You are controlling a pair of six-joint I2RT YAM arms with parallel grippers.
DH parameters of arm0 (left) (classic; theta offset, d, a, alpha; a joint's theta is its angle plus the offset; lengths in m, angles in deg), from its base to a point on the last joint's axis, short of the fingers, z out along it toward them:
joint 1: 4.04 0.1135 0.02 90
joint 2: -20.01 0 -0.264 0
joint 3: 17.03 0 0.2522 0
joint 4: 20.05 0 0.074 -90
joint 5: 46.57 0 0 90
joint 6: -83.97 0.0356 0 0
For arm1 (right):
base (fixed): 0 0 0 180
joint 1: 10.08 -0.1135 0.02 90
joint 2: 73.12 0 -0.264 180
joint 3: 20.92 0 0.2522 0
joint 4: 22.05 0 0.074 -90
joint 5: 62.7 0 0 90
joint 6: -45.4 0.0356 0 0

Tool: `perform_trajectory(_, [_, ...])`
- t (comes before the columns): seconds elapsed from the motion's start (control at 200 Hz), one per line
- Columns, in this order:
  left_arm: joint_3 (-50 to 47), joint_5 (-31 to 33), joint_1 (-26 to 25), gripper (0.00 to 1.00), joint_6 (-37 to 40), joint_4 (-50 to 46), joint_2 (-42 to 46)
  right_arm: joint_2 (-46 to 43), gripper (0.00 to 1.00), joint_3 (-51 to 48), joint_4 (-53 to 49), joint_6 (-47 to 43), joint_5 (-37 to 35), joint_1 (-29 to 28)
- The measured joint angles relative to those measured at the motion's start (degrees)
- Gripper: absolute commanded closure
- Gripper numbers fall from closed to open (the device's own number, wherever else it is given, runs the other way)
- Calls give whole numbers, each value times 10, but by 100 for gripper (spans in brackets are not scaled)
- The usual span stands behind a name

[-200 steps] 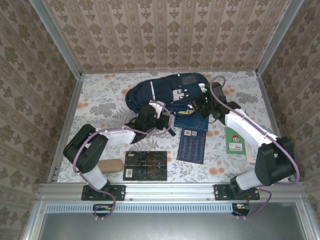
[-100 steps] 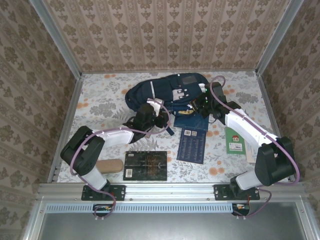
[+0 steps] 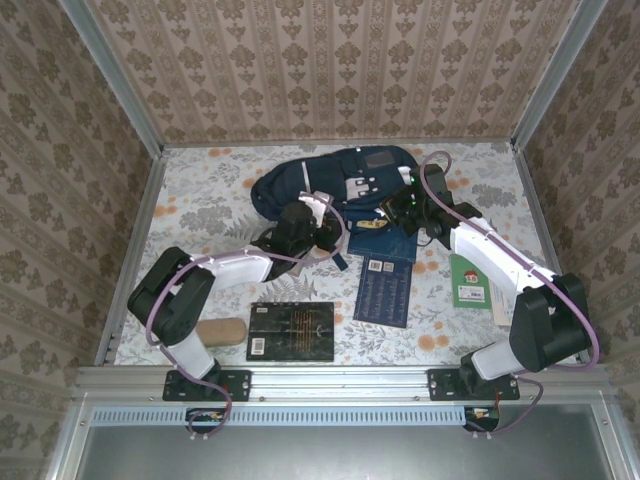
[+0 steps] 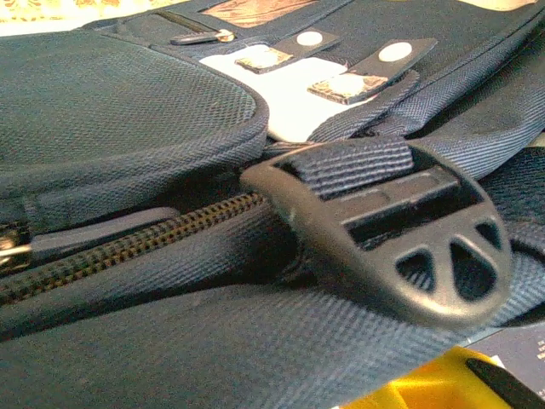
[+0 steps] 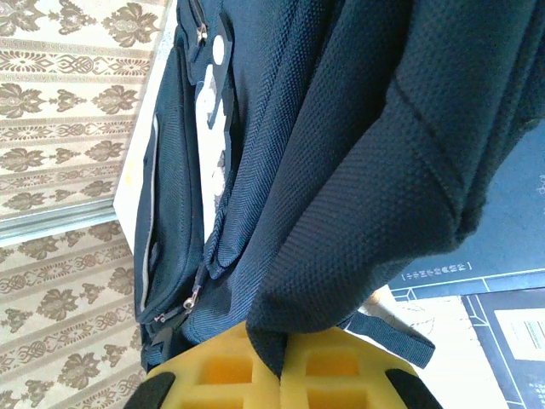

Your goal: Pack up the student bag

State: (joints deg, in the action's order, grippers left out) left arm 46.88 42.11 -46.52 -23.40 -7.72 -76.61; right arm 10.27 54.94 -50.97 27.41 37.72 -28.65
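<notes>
**Student bag** (image 3: 335,180): navy cloth with a white stripe. It lies flat on the flowered table (image 3: 200,200), on the far side of both sets of fingers and up against them.

**Right gripper** (image 3: 398,207): fingers closed tight on a fold at the bag's near-right edge. The cloth runs down between the yellow pads (image 5: 223,375).

**Left gripper** (image 3: 322,228): at the bag's near edge. A black buckle (image 4: 392,230) and a zipper (image 4: 128,247) lie just ahead of the fingers, with a white patch (image 4: 289,94) beyond. The fingers are partly open; whether they hold anything cannot be told.

**Blue booklet** (image 3: 385,290): between the two grippers, on their near side, apart from both.

**Black book** (image 3: 290,332): well to the near side of the left fingers.

**Tan block** (image 3: 220,330): just left of the black book.

**Green booklet** (image 3: 468,282): to the near side and to the right of the right fingers.
</notes>
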Motion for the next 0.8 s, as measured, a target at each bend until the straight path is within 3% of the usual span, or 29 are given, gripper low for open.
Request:
perform_trajectory(0.08, [5, 0, -3, 67, -1, 1, -9, 0, 98, 0, 0, 0, -3, 0])
perform_trajectory(0.245, [13, -6, -3, 100, -11, 1, -21, 0, 99, 0, 0, 0, -5, 0])
perform_trajectory(0.555, [13, -2, -1, 100, -27, 0, -16, 0, 100, 0, 0, 0, -4, 2])
perform_trajectory(0.8, [-26, 2, 31, 100, -37, -1, 27, 0, 100, 0, 0, 0, 7, 9])
